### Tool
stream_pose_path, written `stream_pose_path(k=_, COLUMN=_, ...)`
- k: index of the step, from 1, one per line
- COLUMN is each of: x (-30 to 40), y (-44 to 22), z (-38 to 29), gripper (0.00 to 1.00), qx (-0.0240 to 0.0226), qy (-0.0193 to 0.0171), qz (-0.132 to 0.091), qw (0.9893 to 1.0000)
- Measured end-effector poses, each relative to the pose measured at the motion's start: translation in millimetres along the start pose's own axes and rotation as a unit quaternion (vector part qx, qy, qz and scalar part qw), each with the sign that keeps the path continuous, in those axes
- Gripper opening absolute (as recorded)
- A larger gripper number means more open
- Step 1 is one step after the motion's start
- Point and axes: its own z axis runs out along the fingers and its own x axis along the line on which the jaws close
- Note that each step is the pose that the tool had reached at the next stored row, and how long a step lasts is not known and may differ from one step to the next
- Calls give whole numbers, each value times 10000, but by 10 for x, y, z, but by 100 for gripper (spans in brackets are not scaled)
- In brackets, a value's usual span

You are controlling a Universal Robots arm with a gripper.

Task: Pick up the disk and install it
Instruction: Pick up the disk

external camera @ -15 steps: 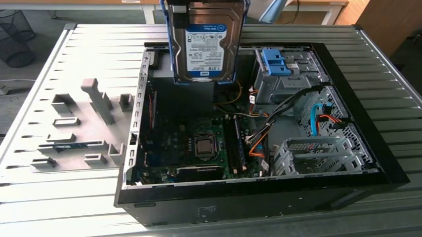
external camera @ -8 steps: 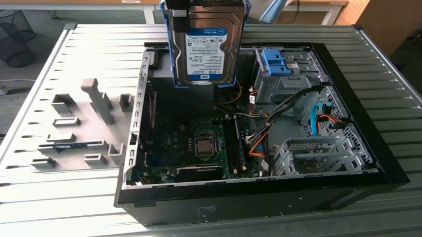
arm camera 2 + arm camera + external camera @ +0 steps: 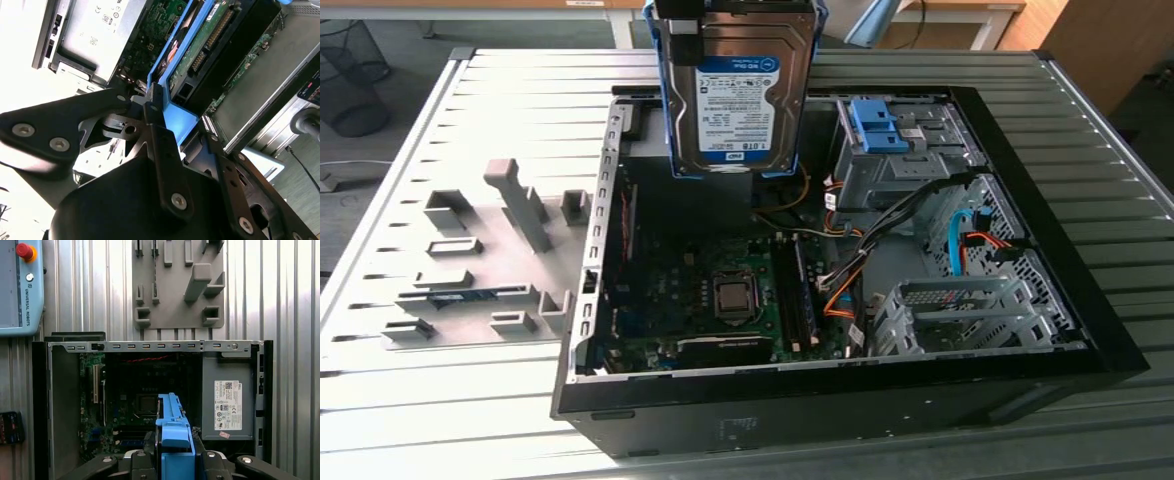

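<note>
One disk [image 3: 734, 95]: you hold it by its blue bracket [image 3: 172, 432], jaws closed on that end, body hanging upright below them over the open computer case [image 3: 854, 395], presumably leaving its far end free for seating.

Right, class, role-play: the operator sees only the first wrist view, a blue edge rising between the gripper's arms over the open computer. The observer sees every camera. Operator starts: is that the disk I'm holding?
Observer: Yes. In the exterior view the disk hangs upright over the open case, label towards the camera.
Operator: Is it seated in the drive cage?
Observer: No; the drive cage, blue clip on top, stands apart, to the exterior view's right of the disk.
Operator: Grip?
Observer: The second wrist view shows the gripper shut on its blue carrier bracket.
</note>
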Motion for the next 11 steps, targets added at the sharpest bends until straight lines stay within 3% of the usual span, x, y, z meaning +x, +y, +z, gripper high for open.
stream_pose_path(k=6, x=-1, y=-18, z=1, gripper=36, qx=0, qy=0, qz=0, qw=10000)
stream_pose_path(k=11, x=-5, y=-156, z=6, gripper=36, qx=0, qy=0, qz=0, qw=10000)
